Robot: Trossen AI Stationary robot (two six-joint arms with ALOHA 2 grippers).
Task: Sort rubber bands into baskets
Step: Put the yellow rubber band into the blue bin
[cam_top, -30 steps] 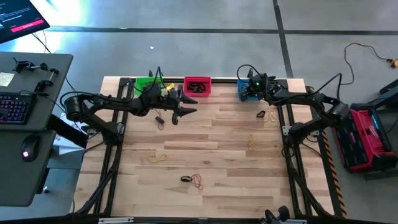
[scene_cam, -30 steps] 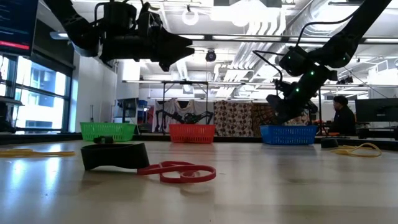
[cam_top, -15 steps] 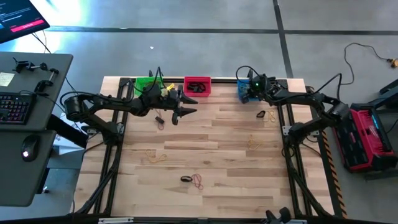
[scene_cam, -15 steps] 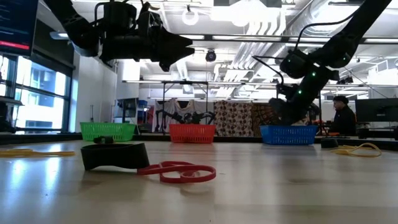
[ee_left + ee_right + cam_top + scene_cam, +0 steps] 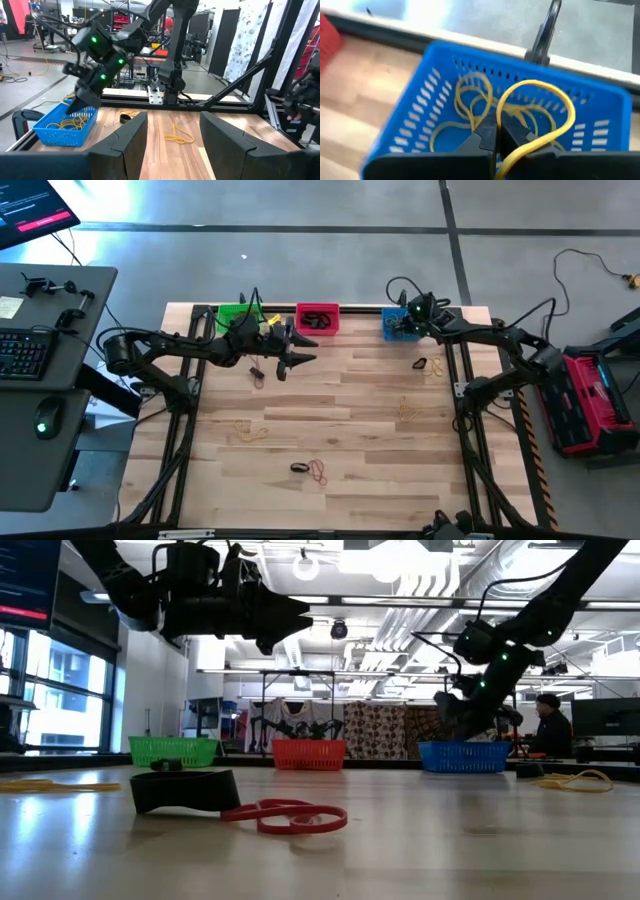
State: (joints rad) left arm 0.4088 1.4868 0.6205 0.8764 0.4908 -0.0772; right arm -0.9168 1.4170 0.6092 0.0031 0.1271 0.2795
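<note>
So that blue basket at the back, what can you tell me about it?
The blue basket is a small rectangular bin that looks like plastic, its walls pierced with rows of slots. It stands upright at the table's far edge, on the right, beside the red basket. Several yellow rubber bands lie loosely heaped on its floor. The right gripper hangs just above it, fingers shut on a yellow band that loops over the basket. Nothing else appears to touch it.

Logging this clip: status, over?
Right hand shut on yellow rubber band, above blue basket. Left hand open, empty, near red basket. Nothing blocking.
</note>
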